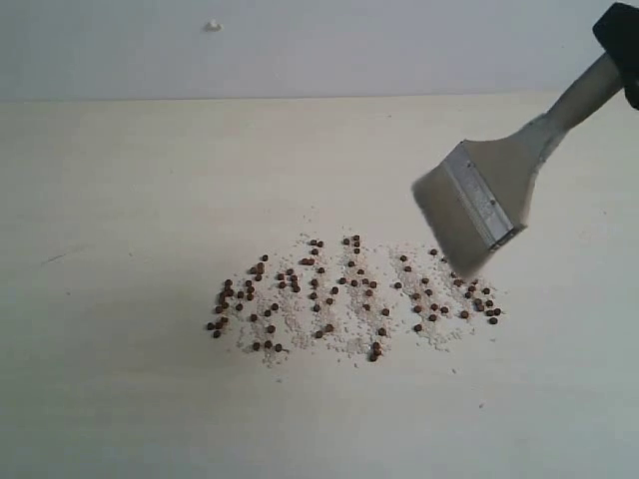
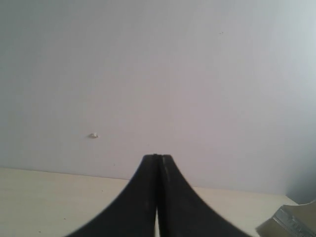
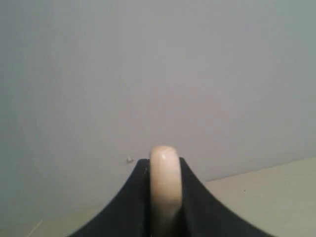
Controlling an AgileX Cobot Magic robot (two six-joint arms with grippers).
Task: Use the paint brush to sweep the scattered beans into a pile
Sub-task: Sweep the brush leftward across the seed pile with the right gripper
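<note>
**Brush Poised at Right Edge of Bean Scatter**

The left hand (image 2: 158,158) was seen closed on nothing, its jaws pressed together. It was pointed toward the back wall (image 2: 148,59) and was out of the exterior view.

The beans (image 1: 349,294) were spread in a broad, loose band across the middle of the tabletop (image 1: 120,200). They were mixed with fine white grains (image 1: 290,324) and not yet piled. They were judged light, hard and round, likely to roll or skip if struck fast, so slow, low strokes were thought best.

At the band's right edge the brush (image 1: 489,195) was held tilted, with its bristles (image 1: 444,225) down and leftward. The tips were at or just above the rightmost beans, but contact could not be told because the bristles were blurred. The brush was judged light, with a stiff handle (image 1: 584,95) and bristles soft enough to bend and let beans slip under.

The hold was judged well placed at the handle's end. There the right hand (image 1: 621,35) was clamped narrowly on the handle, reaching in from the upper right.
</note>
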